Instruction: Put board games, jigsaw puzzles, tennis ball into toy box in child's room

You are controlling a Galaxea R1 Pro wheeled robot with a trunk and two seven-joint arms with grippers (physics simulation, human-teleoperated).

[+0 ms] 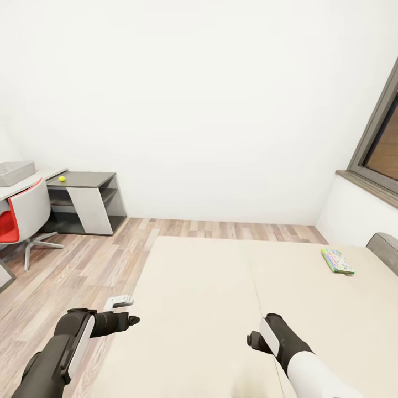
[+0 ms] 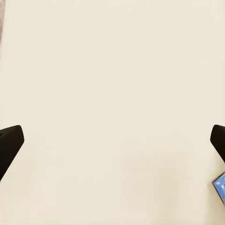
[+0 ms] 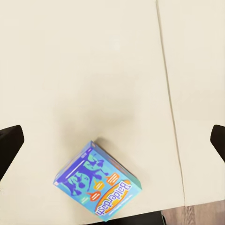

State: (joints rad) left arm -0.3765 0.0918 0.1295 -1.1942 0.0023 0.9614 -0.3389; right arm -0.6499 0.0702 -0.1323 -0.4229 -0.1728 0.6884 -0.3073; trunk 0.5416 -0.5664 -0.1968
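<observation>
Beige bed (image 1: 221, 287); wood-plank floor (image 1: 83, 260)

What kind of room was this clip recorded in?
Most likely a child's bedroom, rendered in simulation. A beige bed fills the foreground with a board game lying on it. A desk holding a tennis ball stands by the white wall, beside a red and white swivel chair.

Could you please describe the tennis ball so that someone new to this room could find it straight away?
Look to the desk against the white wall, beside the red-and-white chair. The tennis ball sits on the dark grey lower section. It is the only small, round, yellow-green thing there; the grey toy box nearby is far larger.
</observation>
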